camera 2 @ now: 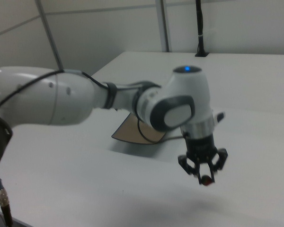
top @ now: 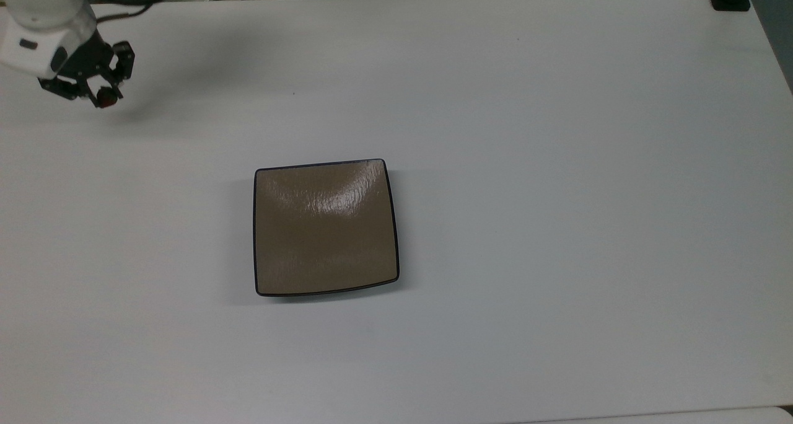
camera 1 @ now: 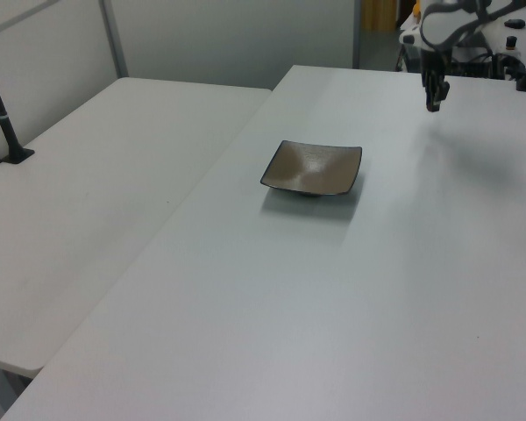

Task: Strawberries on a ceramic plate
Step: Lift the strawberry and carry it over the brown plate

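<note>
Your gripper (top: 105, 95) sits at the top view's far upper left, and you can see its fingers clamped on the strawberry (top: 106, 101), a small red spot at the fingertips. In the right view the gripper (camera 2: 204, 176) hangs clear above the table (camera 2: 61, 189), the strawberry (camera 2: 206, 180) pinched between the two fingers with a faint shadow on the surface below. In the left view the gripper (camera 1: 433, 99) points straight down near the table's far right edge. Your plate (top: 325, 227) lies flat near the middle of the table (top: 557, 163), well apart from the gripper, towards the top view's lower right of it. The plate (camera 1: 313, 167) is bare in the left view, and in the right view the plate (camera 2: 132, 131) is partly hidden behind the arm
</note>
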`<control>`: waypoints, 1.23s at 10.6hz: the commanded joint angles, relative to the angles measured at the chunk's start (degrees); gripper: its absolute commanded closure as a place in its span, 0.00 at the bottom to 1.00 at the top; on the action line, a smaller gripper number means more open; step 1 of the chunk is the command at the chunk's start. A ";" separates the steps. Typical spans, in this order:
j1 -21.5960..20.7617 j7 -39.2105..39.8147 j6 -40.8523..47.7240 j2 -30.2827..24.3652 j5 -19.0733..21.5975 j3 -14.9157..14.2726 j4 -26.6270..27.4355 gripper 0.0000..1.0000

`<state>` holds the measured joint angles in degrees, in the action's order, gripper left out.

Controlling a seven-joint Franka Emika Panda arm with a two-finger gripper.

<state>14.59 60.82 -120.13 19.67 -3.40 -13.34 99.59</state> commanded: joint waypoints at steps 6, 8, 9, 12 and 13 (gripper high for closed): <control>-4.13 -15.33 21.32 -8.86 0.93 9.71 -10.63 0.93; -4.13 -25.53 20.99 -8.60 1.20 15.60 -11.18 0.93; -4.22 -29.49 20.73 -8.42 2.24 17.80 -11.18 0.93; -4.92 -36.97 14.51 -7.11 4.97 21.24 -11.00 0.93; -6.14 -39.52 11.61 -5.54 4.89 21.25 -11.00 0.93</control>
<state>10.07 26.45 -103.51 11.54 0.36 7.68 89.28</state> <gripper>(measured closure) 0.656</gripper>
